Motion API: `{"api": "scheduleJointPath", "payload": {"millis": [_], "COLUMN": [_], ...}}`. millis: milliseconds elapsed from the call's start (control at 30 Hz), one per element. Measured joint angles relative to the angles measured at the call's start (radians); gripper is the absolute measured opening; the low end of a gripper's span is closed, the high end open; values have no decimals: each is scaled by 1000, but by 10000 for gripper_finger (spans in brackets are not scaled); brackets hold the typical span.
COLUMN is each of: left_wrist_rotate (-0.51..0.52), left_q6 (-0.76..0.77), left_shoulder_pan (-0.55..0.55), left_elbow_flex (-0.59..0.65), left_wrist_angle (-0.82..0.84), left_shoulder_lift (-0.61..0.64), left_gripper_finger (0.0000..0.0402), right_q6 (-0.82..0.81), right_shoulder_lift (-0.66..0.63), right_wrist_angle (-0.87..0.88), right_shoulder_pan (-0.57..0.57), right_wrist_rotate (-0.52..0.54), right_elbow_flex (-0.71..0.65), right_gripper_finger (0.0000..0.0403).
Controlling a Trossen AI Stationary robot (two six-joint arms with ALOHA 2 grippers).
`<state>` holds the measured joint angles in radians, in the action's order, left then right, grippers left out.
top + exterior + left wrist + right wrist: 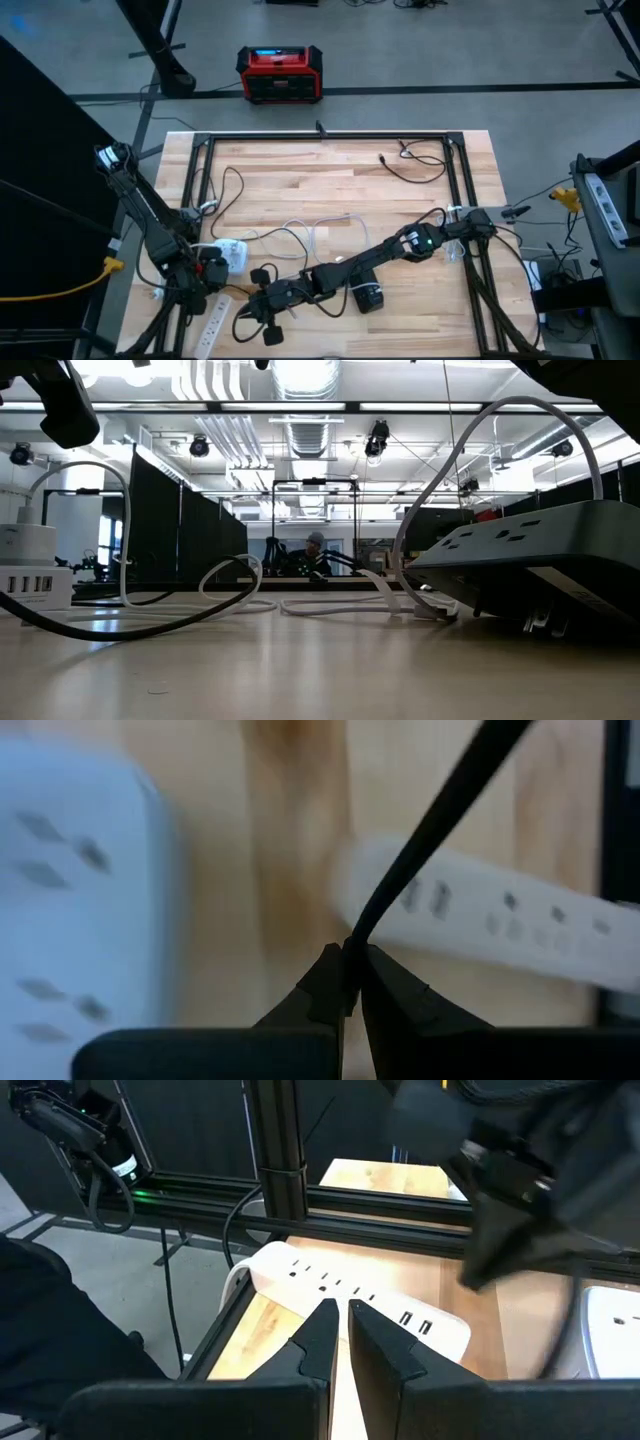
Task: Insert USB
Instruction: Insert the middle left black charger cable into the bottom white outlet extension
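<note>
My left pincer [352, 982] is pressed together on a thin black cable [430, 825], pinching it right at the fingertips; the cable runs up and away from them at a slant. I cannot see the plug end of that cable in my left wrist view, so I cannot tell where the USB connector itself sits. Just beyond the tips, on the pale wooden slatted surface [330, 180], lies the long white power strip [520, 920] with its row of sockets and USB ports, close to the pincer but not touching it. A second white, blocky charger hub [70, 910] lies beside it, blurred.

From above, my left pincer [205, 268] hangs low at the near left corner of the surface, next to the white hub [232, 252] and above the white strip [213, 322].

My right pincer [340, 1330] is also pressed together, with nothing seen between its fingers. It reaches across from the right side to the near left part of the surface [262, 300], its tips over the end of the white strip [340, 1285], near the ports. In the low view a grey power strip [530, 550] sits tilted at the right.
</note>
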<state>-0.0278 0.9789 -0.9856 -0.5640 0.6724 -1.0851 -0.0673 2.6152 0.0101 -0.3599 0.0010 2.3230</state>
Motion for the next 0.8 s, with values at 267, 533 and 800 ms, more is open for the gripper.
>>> {"api": "scheduleJointPath", "payload": {"millis": [267,533,800], "left_wrist_rotate": [-259,-314,-284], "left_q6": [78,43,-23], "left_shoulder_pan": [-1,4,74], "left_elbow_flex": [20,22,21], "left_wrist_angle": [-55,-263,-392], "left_shoulder_lift": [-56,-245,-298], "left_gripper_finger": [10,10,10], "right_q6": [9,15,16], "right_shoulder_lift": [0,0,-1], "right_wrist_angle": [0,0,8], "right_shoulder_pan": [0,-6,-11], "right_wrist_rotate": [0,0,0], "right_elbow_flex": [0,0,0], "right_gripper_finger": [13,14,14]}}
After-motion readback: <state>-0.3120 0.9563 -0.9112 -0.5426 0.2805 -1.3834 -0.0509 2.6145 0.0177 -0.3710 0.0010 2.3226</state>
